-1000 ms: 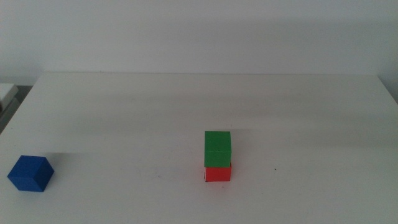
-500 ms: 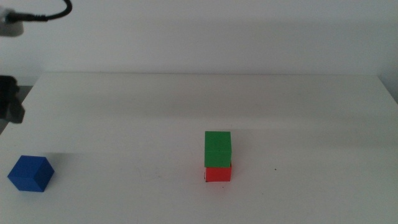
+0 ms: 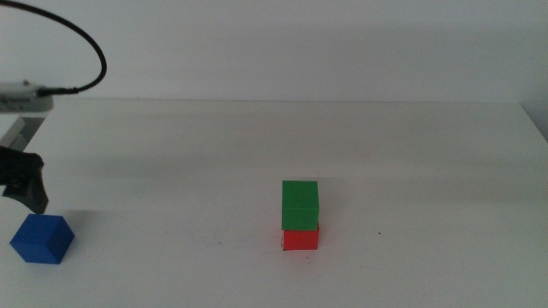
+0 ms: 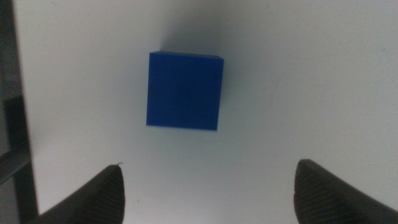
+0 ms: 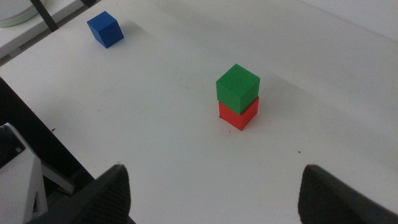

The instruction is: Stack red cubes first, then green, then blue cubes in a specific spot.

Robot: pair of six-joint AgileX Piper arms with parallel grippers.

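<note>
A: What's on your left side?
B: Your left gripper [image 4: 205,186] hangs over the blue cube [image 3: 41,239], jaws spread wide, gripping nothing. The cube sits alone near the table [image 3: 428,171] edge at far left.

A: And the stack?
B: Green cube [image 3: 300,204] sits on the red cube [image 3: 300,239], right of centre, well apart from the blue.

A: Your right arm?
B: Right gripper [image 5: 214,193] is pulled back off the table, jaws apart, empty.
</note>
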